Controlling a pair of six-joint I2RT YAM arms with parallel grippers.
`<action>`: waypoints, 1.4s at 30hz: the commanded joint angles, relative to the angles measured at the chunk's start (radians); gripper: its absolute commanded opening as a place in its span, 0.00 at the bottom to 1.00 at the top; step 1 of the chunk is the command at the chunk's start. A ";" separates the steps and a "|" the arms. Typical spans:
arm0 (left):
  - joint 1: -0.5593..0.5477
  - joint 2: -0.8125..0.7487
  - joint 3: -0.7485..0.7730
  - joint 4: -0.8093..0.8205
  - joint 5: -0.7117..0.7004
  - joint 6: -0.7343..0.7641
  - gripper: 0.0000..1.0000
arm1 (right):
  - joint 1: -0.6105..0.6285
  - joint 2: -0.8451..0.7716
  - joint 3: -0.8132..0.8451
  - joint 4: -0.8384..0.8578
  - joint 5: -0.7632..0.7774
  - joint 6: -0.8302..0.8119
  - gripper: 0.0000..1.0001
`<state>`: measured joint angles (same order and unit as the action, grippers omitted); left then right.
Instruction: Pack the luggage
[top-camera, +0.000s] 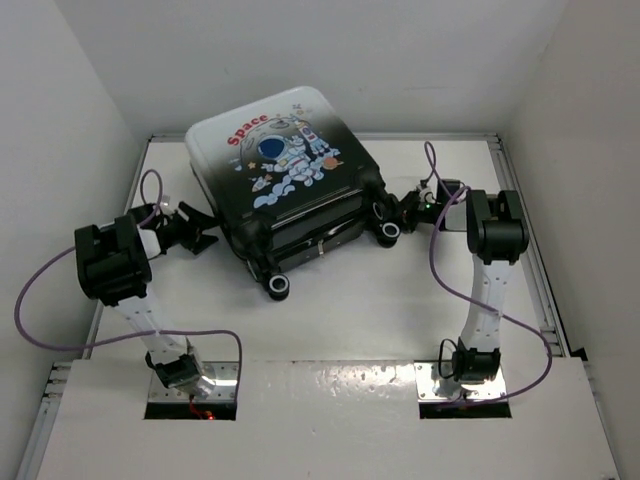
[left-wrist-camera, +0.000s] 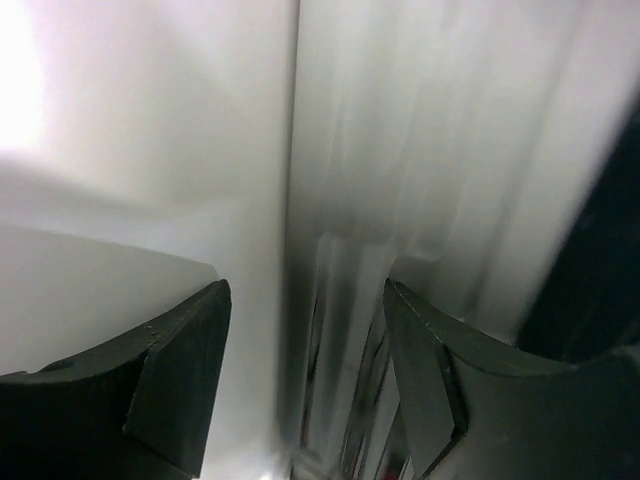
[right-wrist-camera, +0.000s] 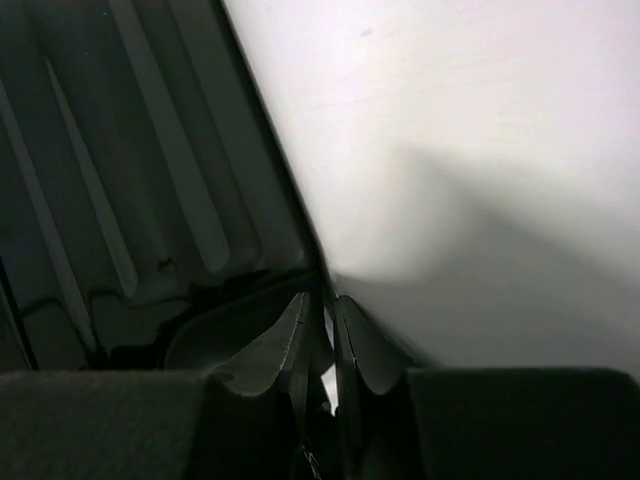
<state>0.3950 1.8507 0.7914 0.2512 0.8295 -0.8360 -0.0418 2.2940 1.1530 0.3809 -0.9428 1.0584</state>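
Observation:
The luggage lies flat at the back of the white table, astronaut print up, its halves nearly together and its black wheels toward me. My left gripper is at its left side with the jaws apart. In the left wrist view, the pale ribbed shell fills the space ahead of the left gripper, and nothing sits between the fingers. My right gripper is at the right wheel corner. In the right wrist view, the right gripper is almost shut beside the dark rim of the shell.
White walls close in the table on the left, the back and the right. A metal rail runs along the right edge. Purple cables loop from both arms. One more wheel sticks out next to the right gripper.

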 joint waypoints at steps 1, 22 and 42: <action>-0.125 0.062 0.101 0.210 0.000 -0.144 0.68 | 0.000 -0.062 -0.015 0.001 -0.068 0.057 0.16; 0.079 -0.464 0.255 -0.407 -0.390 0.405 0.97 | -0.265 -0.832 -0.157 -0.542 0.346 -0.762 0.56; 0.160 -0.840 0.160 -0.655 -0.216 0.713 1.00 | 0.913 -1.359 -0.539 -0.510 1.203 -1.185 0.08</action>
<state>0.5476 1.0782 0.9707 -0.3946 0.5182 -0.1890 0.7322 0.7673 0.4961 -0.1799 -0.2413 0.0624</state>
